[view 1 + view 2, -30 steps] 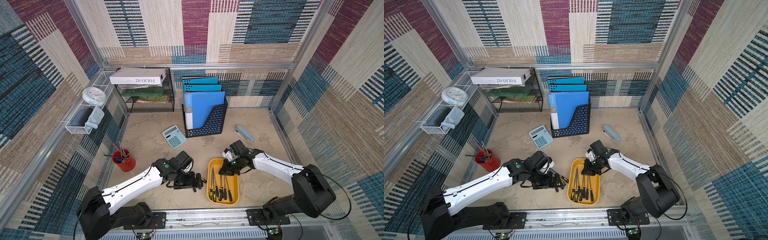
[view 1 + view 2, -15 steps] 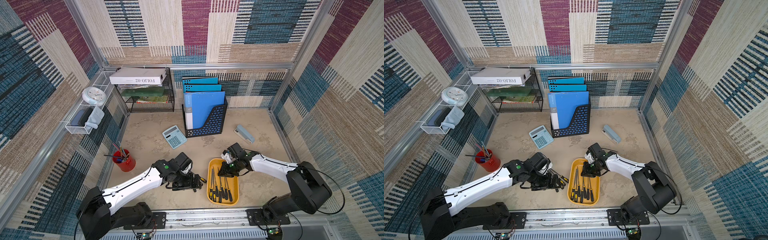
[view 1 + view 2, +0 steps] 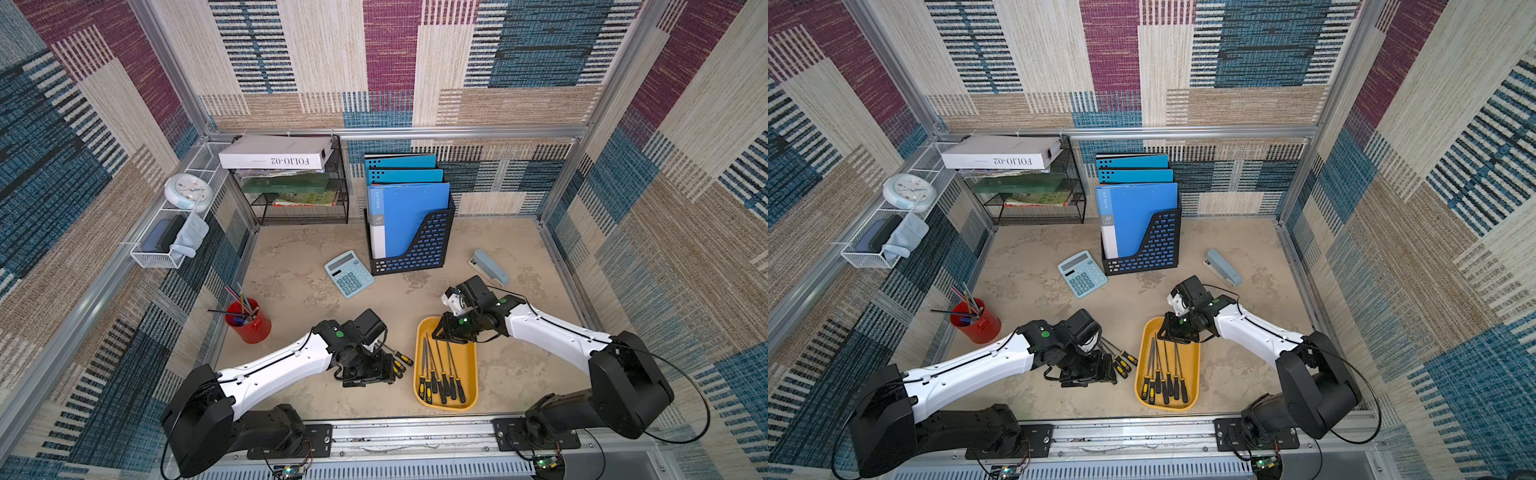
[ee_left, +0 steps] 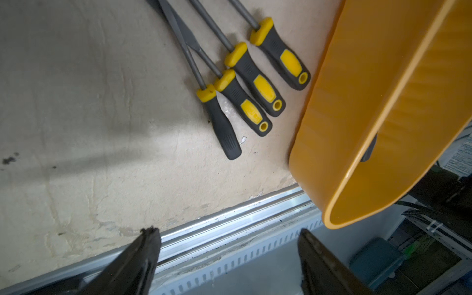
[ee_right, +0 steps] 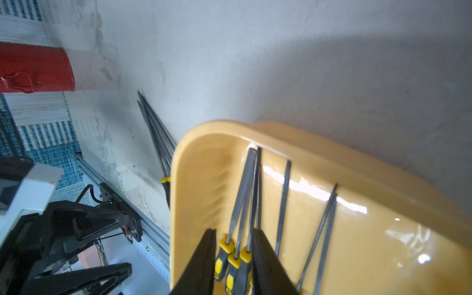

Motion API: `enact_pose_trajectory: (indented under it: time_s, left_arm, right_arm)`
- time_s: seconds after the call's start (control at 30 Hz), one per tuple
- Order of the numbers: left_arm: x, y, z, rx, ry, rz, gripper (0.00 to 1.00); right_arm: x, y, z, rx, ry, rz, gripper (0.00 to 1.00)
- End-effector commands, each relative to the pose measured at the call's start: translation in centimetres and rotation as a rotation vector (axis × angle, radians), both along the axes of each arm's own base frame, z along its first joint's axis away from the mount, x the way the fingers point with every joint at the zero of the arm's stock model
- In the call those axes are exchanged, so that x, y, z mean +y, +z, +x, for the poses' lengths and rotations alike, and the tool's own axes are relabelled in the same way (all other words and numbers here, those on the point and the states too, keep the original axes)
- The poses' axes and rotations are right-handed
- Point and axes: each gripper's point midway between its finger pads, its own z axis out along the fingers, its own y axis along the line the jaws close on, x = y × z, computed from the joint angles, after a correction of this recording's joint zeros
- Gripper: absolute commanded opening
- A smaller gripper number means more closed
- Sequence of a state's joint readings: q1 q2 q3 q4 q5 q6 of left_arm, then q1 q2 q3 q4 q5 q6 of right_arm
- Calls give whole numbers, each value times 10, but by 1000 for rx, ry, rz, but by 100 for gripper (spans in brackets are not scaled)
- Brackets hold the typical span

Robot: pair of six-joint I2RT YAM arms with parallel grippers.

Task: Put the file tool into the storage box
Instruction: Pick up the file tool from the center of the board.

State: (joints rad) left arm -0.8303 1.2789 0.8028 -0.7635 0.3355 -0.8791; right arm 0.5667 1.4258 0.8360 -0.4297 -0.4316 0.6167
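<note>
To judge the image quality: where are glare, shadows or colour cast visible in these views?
Right wrist view: white glare patches on the storage box floor, table washed bluish-grey. Left wrist view: soft shadow bands across the table. Both top views: even light, sharp.

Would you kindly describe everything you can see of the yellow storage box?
The storage box is a shallow yellow-orange tray of glossy plastic, rectangular with rounded corners and a raised rim. It lies flat on the beige table near its front edge. Several files with black-and-yellow handles lie lengthwise inside. The right gripper hangs over its far end, jaws parted.
</note>
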Motion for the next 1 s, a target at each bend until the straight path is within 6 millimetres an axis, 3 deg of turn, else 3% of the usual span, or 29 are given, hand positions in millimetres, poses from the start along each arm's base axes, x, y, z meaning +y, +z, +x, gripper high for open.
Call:
enact_pose_trajectory:
  time_s: [0.0,0.43,0.77,0.87,0.97]
  left_arm:
    - [7,-8,3,9,52,60,78]
    - [-7,-34,12,86,66,200,56]
    - [-5,-42,26,51,88,311,44]
    - [-1,-50,24,70,79,352,38]
    - [1,-55,23,79,74,370,37]
  right_arm:
    - [1,5,0,2,13,-6,30]
    - [2,2,-3,8,40,1,28]
    - [2,0,-8,5,70,8,27]
    - [2,-1,-8,6,80,2,27]
    - [3,-1,-8,3,90,4,27]
